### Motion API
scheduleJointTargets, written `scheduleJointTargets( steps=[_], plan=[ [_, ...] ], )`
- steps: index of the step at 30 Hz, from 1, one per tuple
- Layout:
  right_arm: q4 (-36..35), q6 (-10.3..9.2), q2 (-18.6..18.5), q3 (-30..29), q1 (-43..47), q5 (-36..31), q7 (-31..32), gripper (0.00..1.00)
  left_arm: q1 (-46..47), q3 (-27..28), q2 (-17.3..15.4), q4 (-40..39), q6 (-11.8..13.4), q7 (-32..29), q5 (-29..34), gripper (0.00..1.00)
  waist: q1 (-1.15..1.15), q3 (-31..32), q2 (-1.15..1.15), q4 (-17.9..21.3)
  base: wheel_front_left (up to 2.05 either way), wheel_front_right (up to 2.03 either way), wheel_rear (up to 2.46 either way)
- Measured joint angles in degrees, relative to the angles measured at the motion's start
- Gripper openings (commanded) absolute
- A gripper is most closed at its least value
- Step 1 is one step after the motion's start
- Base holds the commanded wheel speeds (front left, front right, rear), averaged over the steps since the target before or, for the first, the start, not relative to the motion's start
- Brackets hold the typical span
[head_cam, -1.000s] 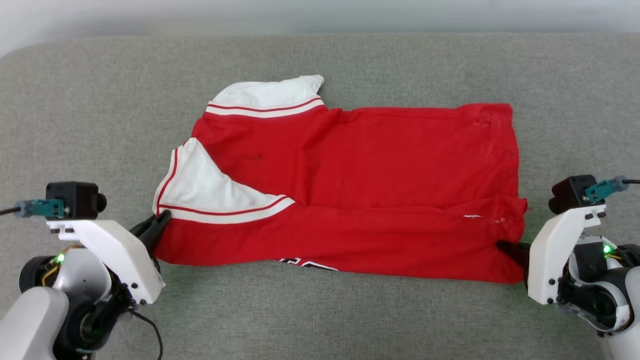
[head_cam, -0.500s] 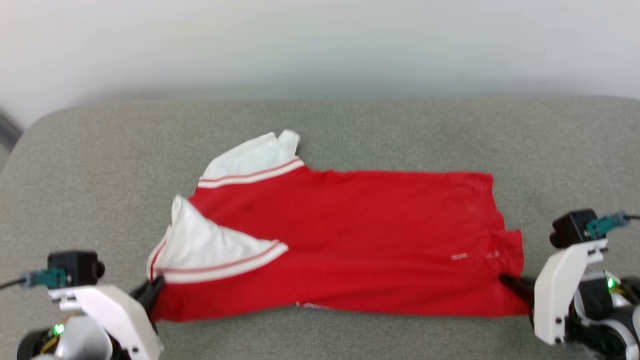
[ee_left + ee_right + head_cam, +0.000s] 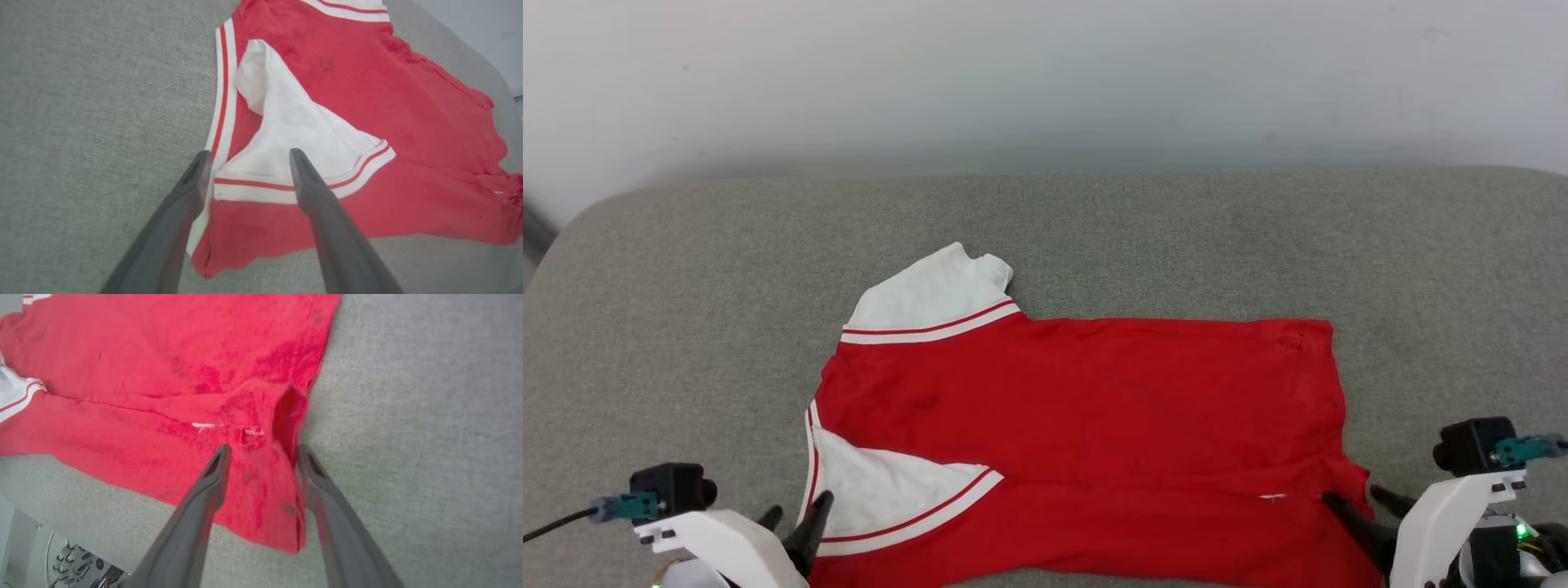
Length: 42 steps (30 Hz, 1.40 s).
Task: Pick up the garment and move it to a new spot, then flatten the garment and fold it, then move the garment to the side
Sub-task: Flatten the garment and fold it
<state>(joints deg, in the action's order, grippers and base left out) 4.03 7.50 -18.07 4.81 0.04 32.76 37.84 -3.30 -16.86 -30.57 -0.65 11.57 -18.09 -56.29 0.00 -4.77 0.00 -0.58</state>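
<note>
The garment (image 3: 1094, 408), a red T-shirt with white striped sleeves, lies folded lengthwise on the grey cushion. One white sleeve (image 3: 931, 298) sticks out at the far left; the other (image 3: 882, 490) lies folded over the near left corner. My left gripper (image 3: 795, 510) is open at that corner. In the left wrist view the left gripper (image 3: 250, 155) has its fingers apart on either side of the sleeve's striped trim (image 3: 253, 188). My right gripper (image 3: 1356, 496) is open at the near right hem corner. In the right wrist view the right gripper (image 3: 264, 451) straddles the puckered garment (image 3: 163, 355) hem.
The grey cushion (image 3: 686, 286) spreads wide to the left, right and behind the shirt, with a pale wall (image 3: 1045, 82) beyond it. The cushion's front edge and some robot cabling (image 3: 77, 567) show at the right wrist view's lower left.
Both grippers, shut on the shirt's near corners before, now stand open and the cloth lies loose on the cushion. The head camera has tilted up, shifting the whole picture down.
</note>
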Motion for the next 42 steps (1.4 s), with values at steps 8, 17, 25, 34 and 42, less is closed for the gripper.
scheduleJointTargets(
  steps=[8, 17, 25, 34, 42],
  plan=[
    [-0.9, 0.00, 1.5, -1.9, -2.7, -5.6, -18.3, 1.00, 5.5, 3.1, 0.0, 0.8, 0.8, 9.3, 5.4, 1.00, 0.00, 0.2, 0.00, 1.9, 0.00, 0.00, 0.00],
    [-4.7, 0.00, 4.0, -4.8, -7.6, -11.2, -27.0, 1.00, 16.9, 4.2, 0.1, 2.3, 0.4, 14.7, 9.6, 1.00, 0.00, -2.9, 0.00, 3.9, 0.00, 0.00, 0.00],
    [-8.2, 0.00, 5.7, -5.1, -14.0, -12.0, -27.3, 1.00, 32.8, 2.5, -0.1, 8.8, -5.2, 9.9, 8.2, 1.00, 0.00, -11.2, 0.00, 5.4, 0.00, 0.00, 0.00],
    [-9.2, 0.00, 6.9, -3.2, -19.1, -12.8, -28.1, 1.00, 47.8, -2.8, -5.3, 17.8, -13.1, -9.9, 4.6, 1.00, 0.01, -19.3, 0.00, 9.1, 0.00, 0.00, 0.00],
    [-9.0, 0.00, 7.7, -1.5, -20.7, -12.3, -29.1, 1.00, 53.4, -6.8, -9.6, 21.8, -12.8, -28.1, 2.6, 1.00, 0.01, -23.8, 0.00, 13.3, 0.00, 0.00, 0.00]
  ],
)
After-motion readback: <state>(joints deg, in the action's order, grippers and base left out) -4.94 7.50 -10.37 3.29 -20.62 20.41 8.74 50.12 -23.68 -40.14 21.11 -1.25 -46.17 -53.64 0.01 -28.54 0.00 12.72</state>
